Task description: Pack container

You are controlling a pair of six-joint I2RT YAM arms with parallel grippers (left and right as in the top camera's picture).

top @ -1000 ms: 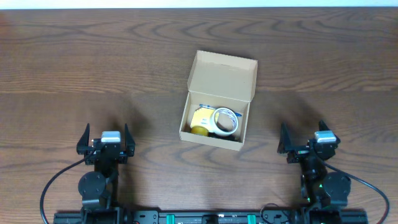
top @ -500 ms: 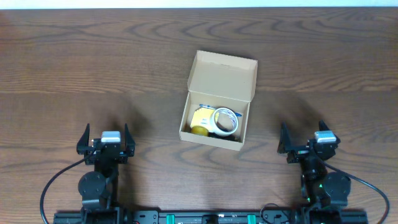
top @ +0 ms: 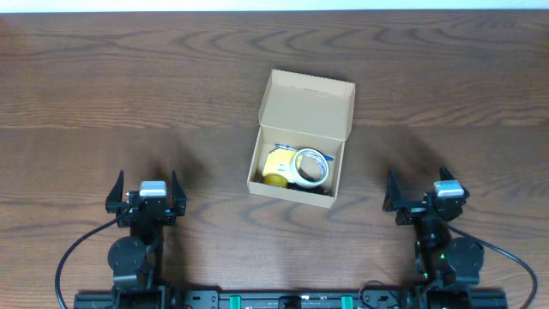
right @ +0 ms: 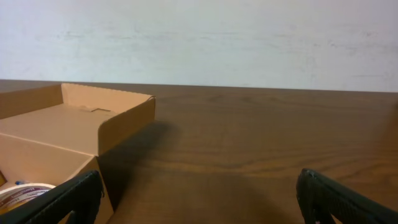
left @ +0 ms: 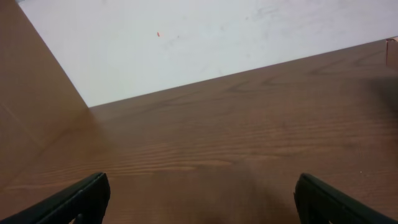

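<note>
Container (top: 306,107) is found at the middle of the tabletop (top: 129,86), with its hinged flap (right: 56,127) thrown back on the far side so that the inside is exposed. One container is counted. Inside it one yellow block (top: 276,167) and one white tape roll (top: 311,167) are seen lying side by side; a small blue item and a dark one at the near wall are also made out, but they are too small to be identified. No loose goods are seen on the tabletop outside the box.

The left fingers (top: 117,190) and the right fingers (top: 390,190) are spread wide and nothing is pinched by either pair. Both pairs are parked at the near edge, well apart from the box, one to each side.

The loading is judged to be done, with the closing of the flap yet to be begun. For that, the far edge of the flap would have to be reached, folded forward over the contents and pressed down, while the box is steadied by the other arm.
</note>
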